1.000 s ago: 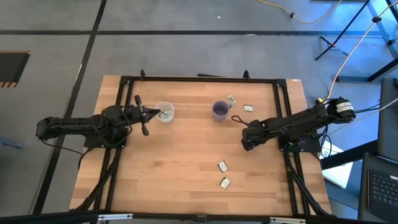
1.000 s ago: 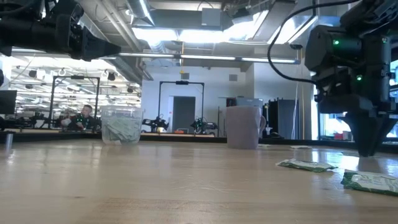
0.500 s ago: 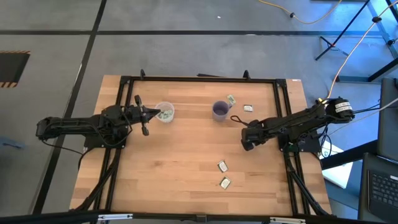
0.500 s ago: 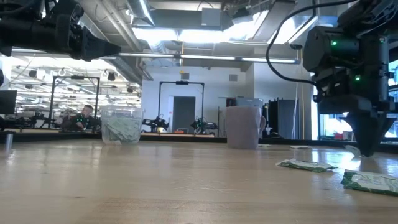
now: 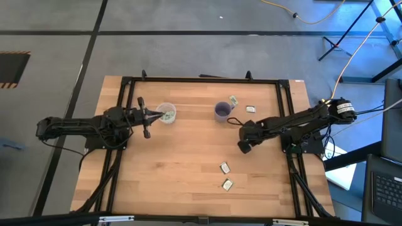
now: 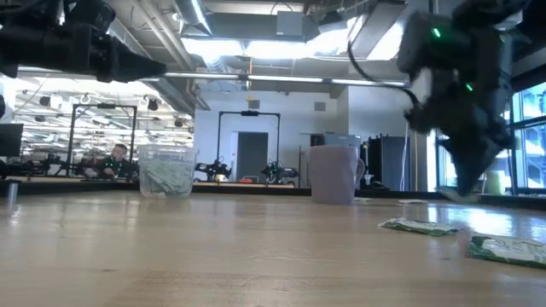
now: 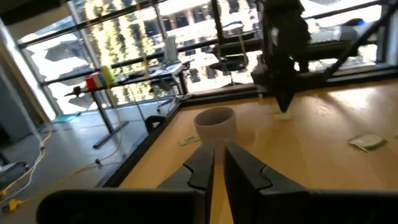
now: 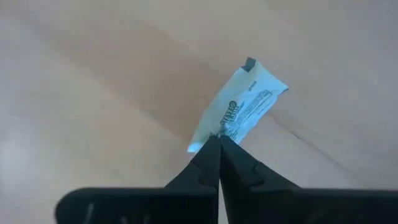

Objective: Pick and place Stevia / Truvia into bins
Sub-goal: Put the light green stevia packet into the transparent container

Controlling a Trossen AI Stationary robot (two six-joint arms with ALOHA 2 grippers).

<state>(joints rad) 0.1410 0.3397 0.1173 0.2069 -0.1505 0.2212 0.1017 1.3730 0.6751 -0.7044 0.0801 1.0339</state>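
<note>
My right gripper (image 5: 242,147) (image 8: 219,140) is shut on a green and white sweetener packet (image 8: 244,111), right of the table's middle; it also shows in the low view (image 6: 465,189). My left gripper (image 5: 156,115) (image 7: 219,163) hovers high at the rim of the clear cup (image 5: 166,113) (image 6: 166,170), which holds packets. Its fingers are slightly open and nothing shows between them. The purple-grey mug (image 5: 222,111) (image 6: 333,173) stands upright at the far middle. Two loose packets (image 5: 224,167) (image 5: 227,184) lie flat toward the near edge. My right gripper pinches the packet between its two fingertips, at one long edge near a corner (image 8: 217,132). The fingers point steeply down. The rest of the packet sticks out beyond the fingertips; I cannot tell whether it is clear of the table.
Two more packets (image 5: 233,100) (image 5: 250,108) lie right of the mug at the far side. A black frame (image 5: 201,80) runs round the table. The wooden top between the cups and the near packets is open.
My right gripper has gone toward the table's left edge and a little up, now shut on the packet, which has gone with it. My left gripper has kept still over the clear cup.
</note>
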